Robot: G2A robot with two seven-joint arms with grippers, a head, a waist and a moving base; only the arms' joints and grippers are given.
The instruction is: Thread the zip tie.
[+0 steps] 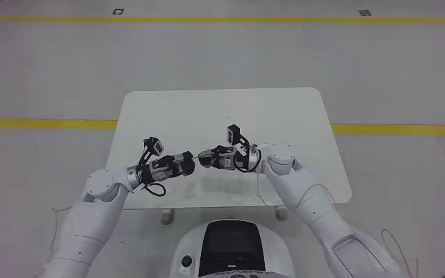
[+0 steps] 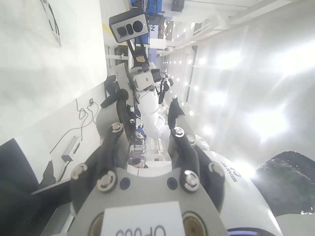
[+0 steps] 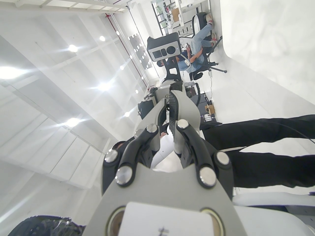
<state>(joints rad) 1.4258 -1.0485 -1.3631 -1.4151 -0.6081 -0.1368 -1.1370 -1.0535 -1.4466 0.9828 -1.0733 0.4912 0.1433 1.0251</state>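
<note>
A: Zip tie (image 1: 201,158): I am taking the thin pale sliver in the top view to be it, though it is too small to be sure. It is hanging above the near part of the desk (image 1: 292,111), between the two arms' tips.

B: Reading from the left?

A: Left gripper (image 1: 192,161) is hovering just beside the sliver, its fingers (image 2: 177,124) standing well apart and gripping nothing.

B: The tie's long axis?

A: It is apparently running along the line joining the two tips, pointing into that open gap.

B: And on the right?

A: Right gripper (image 1: 208,156) is sitting at the sliver's far end, its fingers (image 3: 187,109) drawn together. I cannot tell what they are pinching. Judgement: the right arm is the nearer one and is probably carrying the tie. The left fingers are placed to take its free end.
</note>
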